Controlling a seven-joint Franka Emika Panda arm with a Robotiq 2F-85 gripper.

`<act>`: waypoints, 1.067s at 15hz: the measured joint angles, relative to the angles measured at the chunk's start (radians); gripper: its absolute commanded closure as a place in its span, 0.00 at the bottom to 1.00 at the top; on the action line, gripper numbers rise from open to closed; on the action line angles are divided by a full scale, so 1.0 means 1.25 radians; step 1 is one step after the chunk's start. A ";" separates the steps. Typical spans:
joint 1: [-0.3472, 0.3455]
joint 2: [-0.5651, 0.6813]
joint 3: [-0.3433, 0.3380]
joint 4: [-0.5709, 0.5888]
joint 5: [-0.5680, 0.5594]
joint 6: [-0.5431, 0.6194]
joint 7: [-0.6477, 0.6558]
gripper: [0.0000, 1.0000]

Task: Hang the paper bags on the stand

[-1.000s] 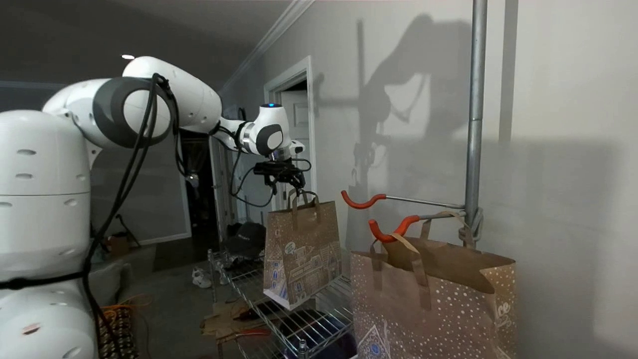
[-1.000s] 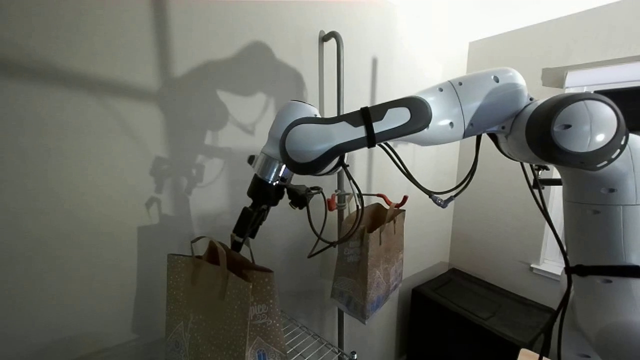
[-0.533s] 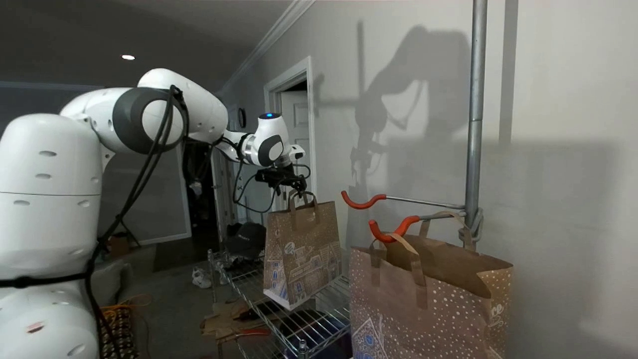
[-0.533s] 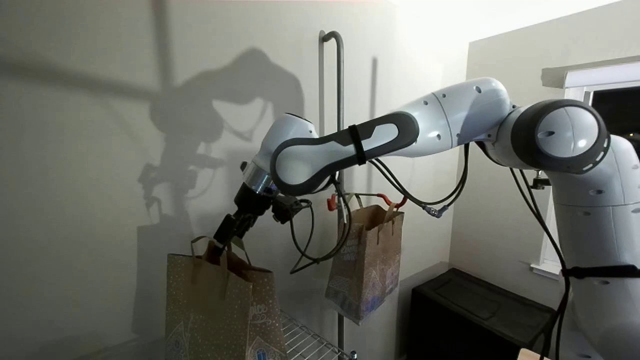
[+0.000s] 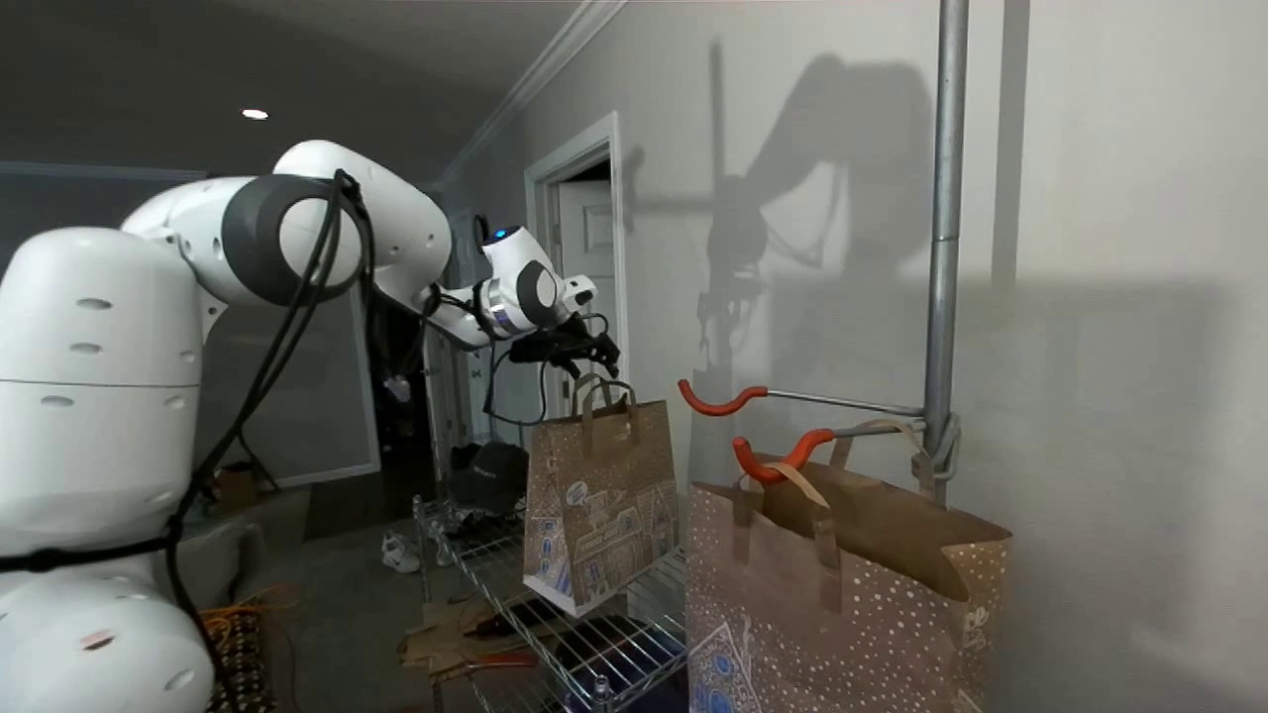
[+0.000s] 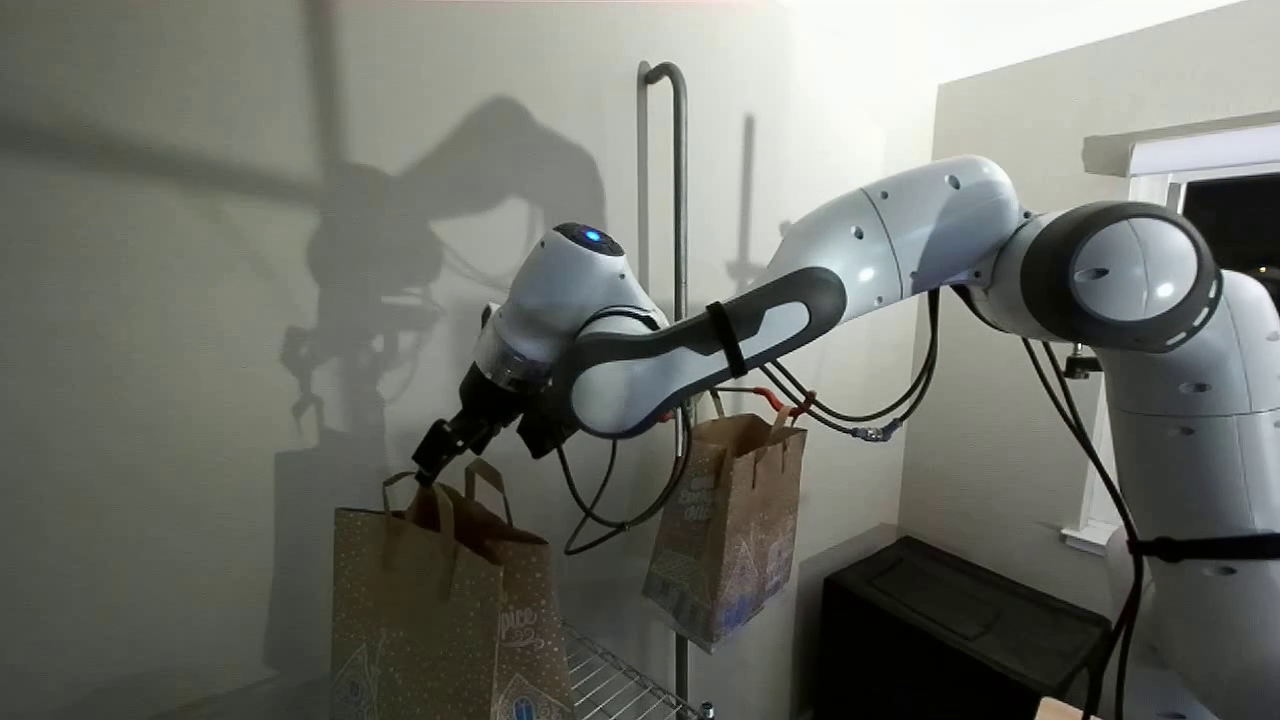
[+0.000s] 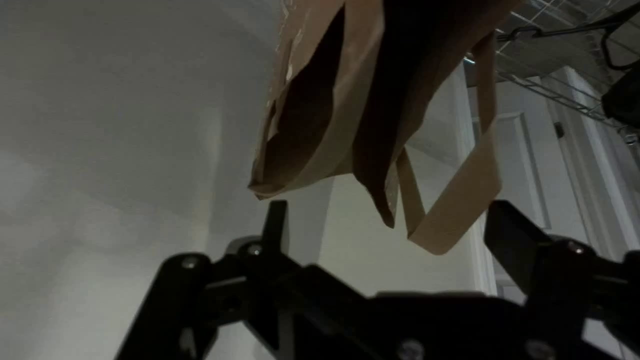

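Note:
One brown paper bag [image 5: 602, 515] appears to stand on the wire rack, handles up; it also shows in an exterior view [image 6: 420, 600]. The other paper bag [image 5: 842, 604] hangs from the stand [image 5: 946, 248]: one handle lies over the lower orange hook [image 5: 783, 465], the other over the arm near the pole. It also hangs beside the pole in an exterior view [image 6: 735, 530]. My gripper [image 5: 596, 370] is open just above the rack bag. In the wrist view my gripper [image 7: 388, 210] has spread fingers, with one bag handle [image 7: 460, 200] reaching between them, ungripped.
The wire rack [image 6: 620, 680] stands under the nearer bag, with a black cap [image 5: 495, 475] on it. An upper orange hook [image 5: 723, 401] juts out with nothing on it. A dark box [image 6: 960, 610] stands by the wall. Cables [image 6: 620, 525] hang from the arm.
My arm has lowered and my wrist has tilted. The gripper has moved left over the rack bag's opening, and its fingers now sit higher at the handles. The hanging bag has swung slightly.

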 measured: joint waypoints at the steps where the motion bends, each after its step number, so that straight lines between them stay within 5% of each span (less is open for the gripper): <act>1: 0.012 0.000 -0.012 0.000 -0.041 -0.004 0.046 0.00; 8: 0.057 0.015 -0.028 0.000 -0.145 -0.063 0.193 0.00; 9: 0.062 0.017 -0.028 0.000 -0.145 -0.073 0.202 0.25; 16: 0.082 0.029 -0.027 0.001 -0.151 -0.118 0.268 0.64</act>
